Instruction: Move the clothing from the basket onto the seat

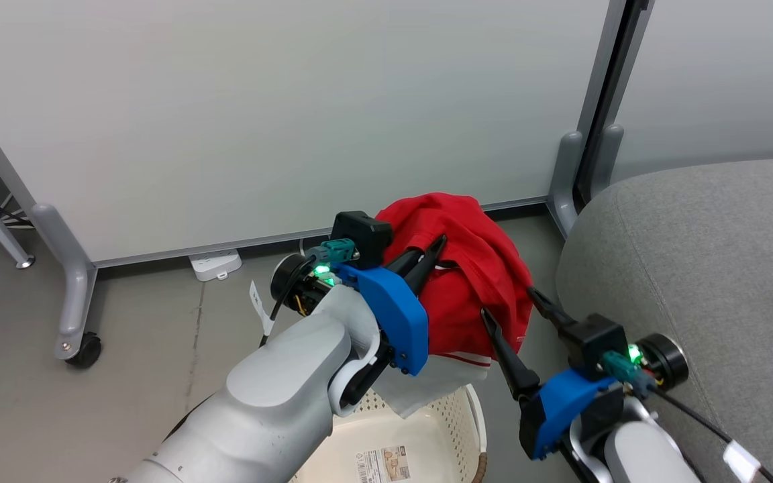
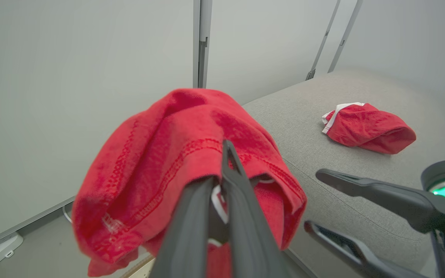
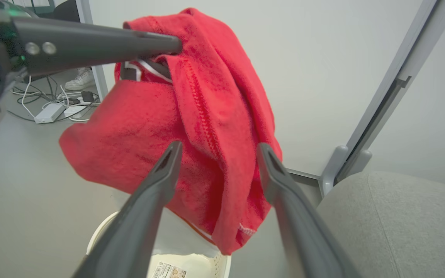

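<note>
The red garment (image 1: 474,282) hangs in the air above the far end of the basket (image 1: 457,429), bunched into a loose bundle with folds falling on both sides. A strip of white trim runs along its lower edge. The left gripper (image 1: 435,247) holds it: the jaws are pressed together on a stitched hem near the top of the bundle, and the rest of the fabric drapes over and around them. No part of the garment rests on the basket.

The basket stands on the floor (image 1: 145,322), near the robot. Inside it, a printed label (image 1: 383,464) lies on the cream bottom.

The right gripper (image 1: 507,302) is just to the right of the hanging garment, at the height of its lower edge. Its jaws stand wide apart and hold nothing. I cannot tell if one tip touches the fabric.

To the right of the basket is the grey seat (image 1: 695,268), with its rounded corner close to the right gripper. A second red garment (image 2: 367,127), with white trim at one end, lies crumpled on the seat, well apart from both grippers.

On the far side stand pale partition panels (image 1: 292,100) on grey feet, one foot with a black wheel (image 1: 84,349). A white power strip (image 1: 215,263) lies on the floor at the base of the left panel.
</note>
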{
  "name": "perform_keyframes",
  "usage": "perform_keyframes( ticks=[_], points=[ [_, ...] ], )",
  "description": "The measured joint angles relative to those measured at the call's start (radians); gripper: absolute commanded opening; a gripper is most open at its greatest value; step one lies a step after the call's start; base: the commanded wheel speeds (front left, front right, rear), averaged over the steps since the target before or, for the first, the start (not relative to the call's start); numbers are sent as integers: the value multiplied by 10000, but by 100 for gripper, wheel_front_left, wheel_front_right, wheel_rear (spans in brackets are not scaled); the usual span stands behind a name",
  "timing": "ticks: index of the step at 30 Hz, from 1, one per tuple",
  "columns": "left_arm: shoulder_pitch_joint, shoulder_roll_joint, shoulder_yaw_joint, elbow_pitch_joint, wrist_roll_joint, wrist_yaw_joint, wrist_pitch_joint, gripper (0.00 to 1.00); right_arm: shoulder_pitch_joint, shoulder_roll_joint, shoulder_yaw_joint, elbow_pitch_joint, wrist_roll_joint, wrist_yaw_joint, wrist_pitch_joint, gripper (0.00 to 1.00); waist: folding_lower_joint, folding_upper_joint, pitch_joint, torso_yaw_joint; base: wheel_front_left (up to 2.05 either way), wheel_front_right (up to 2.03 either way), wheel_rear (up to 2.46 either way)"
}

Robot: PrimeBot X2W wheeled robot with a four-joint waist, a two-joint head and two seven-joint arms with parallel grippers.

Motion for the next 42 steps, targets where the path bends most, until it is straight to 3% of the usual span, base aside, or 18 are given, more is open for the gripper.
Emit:
perform_keyframes(
  ticks=[14, 16, 25, 40, 41, 42],
  points=[
    [-276, -2, -995, -270, -763, 33, -100, 0, -2937, -142, 1791, 3808, 761, 0, -316, 100, 1, 0, 121, 168, 0, 0, 0],
    [-294, 6, -1070, -268, -851, 33, -144, 0, -3165, -90, 2134, 4186, 1016, 0, -374, 0, 0, 0, 116, 175, 0, 0, 0],
    [-440, 2, -1354, 0, -1093, 35, -362, 0, -3517, 81, 2479, 5141, 1870, 0, -968, 0, 0, 0, 21, 90, 0, 0, 0],
    [-439, 0, -1569, 211, -1586, 81, -548, 0, -3540, 173, 2309, 5676, 1990, 0, -1599, 0, 0, 0, -197, -57, 0, 0, 0],
    [-439, -2, -1580, 215, -1618, 109, -546, 15, -3550, 176, 2284, 5682, 1988, 0, -1630, 0, 0, 1, -191, -60, 0, 0, 0],
    [-439, 0, -1592, 222, -1620, 111, -546, 65, -3553, 182, 2266, 5699, 1988, 0, -1661, 0, 0, 0, -184, -62, 0, 0, 0]
  ],
)
